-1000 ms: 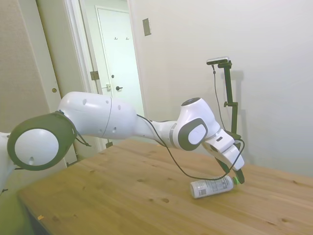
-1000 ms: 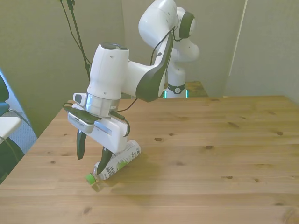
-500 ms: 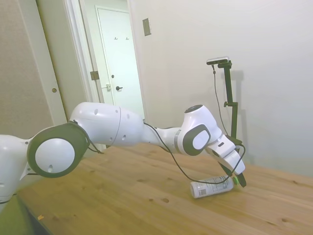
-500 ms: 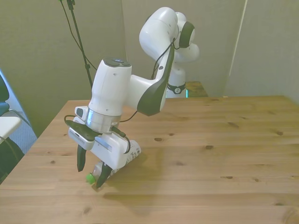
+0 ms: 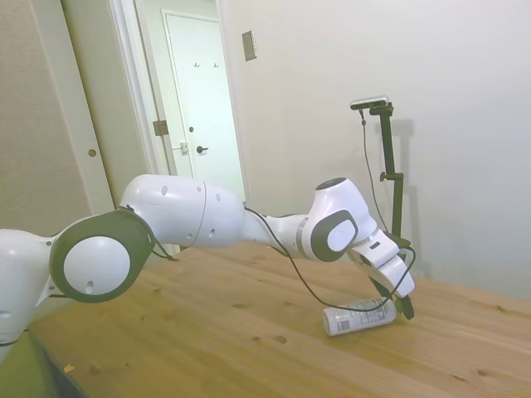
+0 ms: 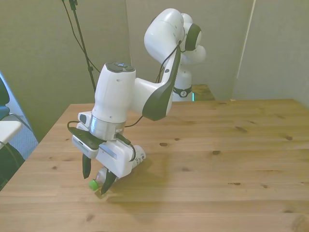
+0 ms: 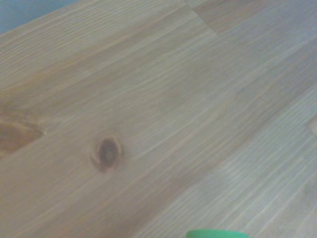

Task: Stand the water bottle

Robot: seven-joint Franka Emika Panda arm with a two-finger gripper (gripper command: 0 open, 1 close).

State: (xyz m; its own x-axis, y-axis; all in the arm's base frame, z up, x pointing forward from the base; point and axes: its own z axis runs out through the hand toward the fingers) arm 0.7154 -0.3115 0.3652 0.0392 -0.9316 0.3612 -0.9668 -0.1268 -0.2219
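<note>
The water bottle [image 6: 138,154] lies on its side on the wooden table [image 6: 231,145], a small clear bottle with a white printed label. In the side view the water bottle [image 5: 358,317] points its base to the left. Its green cap [image 6: 92,184] faces the table's near edge in the front view. My gripper [image 6: 96,176] is tilted down over the cap end, open, with one dark finger on each side of the neck and the tips close to the wood. In the side view my gripper [image 5: 403,303] hides the cap. A sliver of the green cap [image 7: 216,233] shows in the wrist view.
The bottle lies near the table's corner on the front view's left, close to the front edge [image 6: 145,224]. A pale chair edge [image 6: 7,128] stands beyond the table on that side. A wall rises behind the table in the side view.
The gripper has come down over the last second, from above the bottle to straddling its cap end near the table. The bottle has not moved.
</note>
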